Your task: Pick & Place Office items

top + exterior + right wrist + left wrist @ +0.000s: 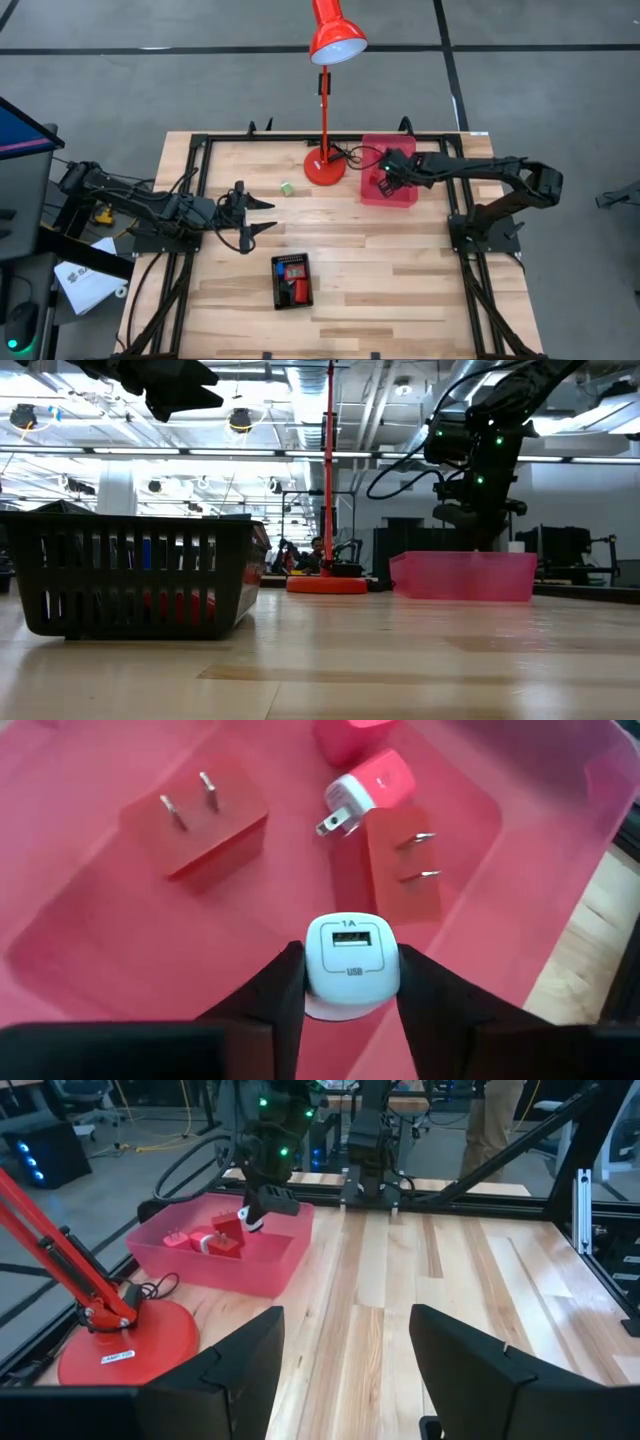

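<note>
I see my right gripper (345, 988) pinching a white USB charger plug (347, 963) just above the red tray (404, 197) beside the lamp base (323, 168), while my left gripper (258, 216), fingers spread, hovers on the lamp's other side.

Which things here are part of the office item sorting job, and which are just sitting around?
Job: white USB charger in right gripper; red plug blocks; pink tray; black basket; green piece.
Lying about: red desk lamp; left gripper, waiting open.
</note>
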